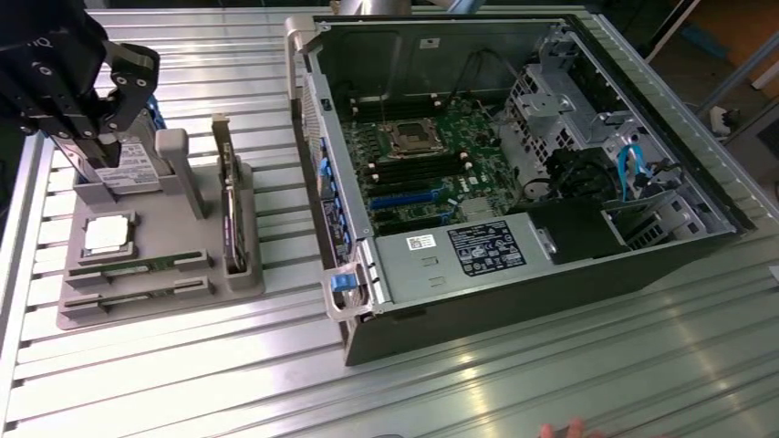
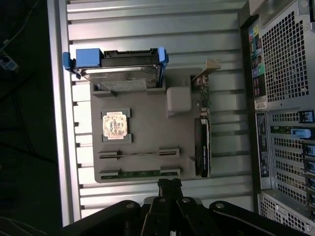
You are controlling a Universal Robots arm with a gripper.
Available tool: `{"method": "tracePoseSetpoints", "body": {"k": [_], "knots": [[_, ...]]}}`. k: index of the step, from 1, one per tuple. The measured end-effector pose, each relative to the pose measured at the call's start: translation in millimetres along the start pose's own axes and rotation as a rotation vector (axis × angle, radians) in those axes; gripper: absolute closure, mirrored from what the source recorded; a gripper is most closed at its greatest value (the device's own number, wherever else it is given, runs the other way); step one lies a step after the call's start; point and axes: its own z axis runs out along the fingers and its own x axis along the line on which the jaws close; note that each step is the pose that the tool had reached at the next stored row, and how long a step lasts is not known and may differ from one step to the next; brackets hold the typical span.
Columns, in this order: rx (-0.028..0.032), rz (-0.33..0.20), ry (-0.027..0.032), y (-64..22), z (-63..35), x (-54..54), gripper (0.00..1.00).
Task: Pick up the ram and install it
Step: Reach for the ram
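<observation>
Wrist view, gripper: the gripper (image 2: 169, 183) is fully closed, its fingertips pressed together with nothing in them. The tips show just off the tray's edge.
Wrist view, ram: the ram (image 2: 140, 173) lies on edge in the tray's outermost long slot. It shows as a thin green strip, untouched and close to the fingertips.
Wrist view, tray: the grey tray (image 2: 147, 123) sits on a ribbed table (image 2: 147, 29). A second long slot runs beside the ram's. Beyond that the CPU (image 2: 116, 125) sits in a square seat, and the drive (image 2: 118, 71), with blue end pieces, is at the far edge.
Wrist view, card: the card (image 2: 203, 142) stands on edge along the tray's side toward the case (image 2: 285, 98).
Exterior view, gripper: it is closed and empty at the view's left (image 1: 88, 162), showing over the drive end of the tray and gripping nothing.
Exterior view, ram: it is down in the tray's slots at the end opposite the drive, well apart from the case.
Exterior view, case: it lies open on its side at the view's right (image 1: 512, 301) with the board (image 1: 420, 173) exposed.
Exterior view, hand: a person's fingertips (image 1: 566, 429) show at the bottom edge.
</observation>
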Motion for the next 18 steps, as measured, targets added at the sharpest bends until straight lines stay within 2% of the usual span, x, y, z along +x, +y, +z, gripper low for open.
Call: {"method": "tracePoseSetpoints", "body": {"k": [14, 18], "knots": [[0.0001, 0.0, 0.0002, -0.1, 0.0, 0.0, 0.89], [0.0007, 0.0, 0.0093, -0.2, 0.8, 0.1, 0.89]]}}
